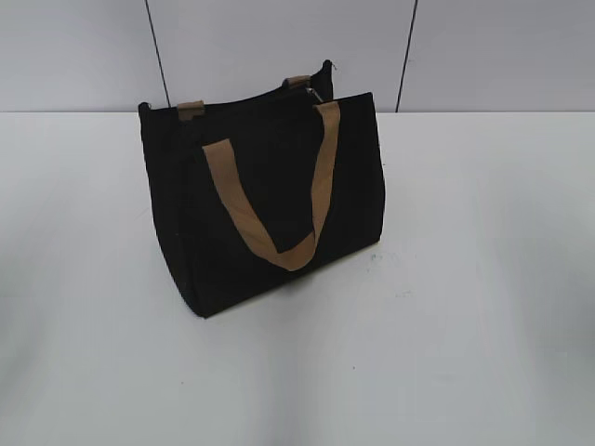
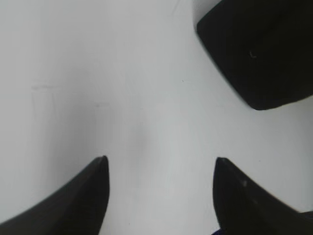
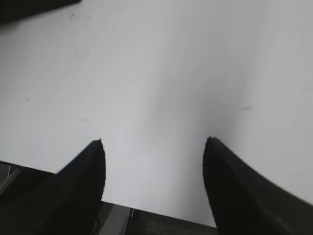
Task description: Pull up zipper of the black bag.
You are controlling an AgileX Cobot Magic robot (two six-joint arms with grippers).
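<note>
The black bag stands upright on the white table, a tan handle hanging down its front face. A small silvery bit near the top right rim may be the zipper pull; the zip track itself is not clear. Neither arm shows in the exterior view. In the left wrist view my left gripper is open and empty over bare table, with a corner of the bag at the upper right, apart from it. In the right wrist view my right gripper is open and empty near the table's front edge.
A grey panelled wall stands behind the table. The table's front edge shows below my right gripper, with dark floor beyond. A dark strip lies at the top left of the right wrist view.
</note>
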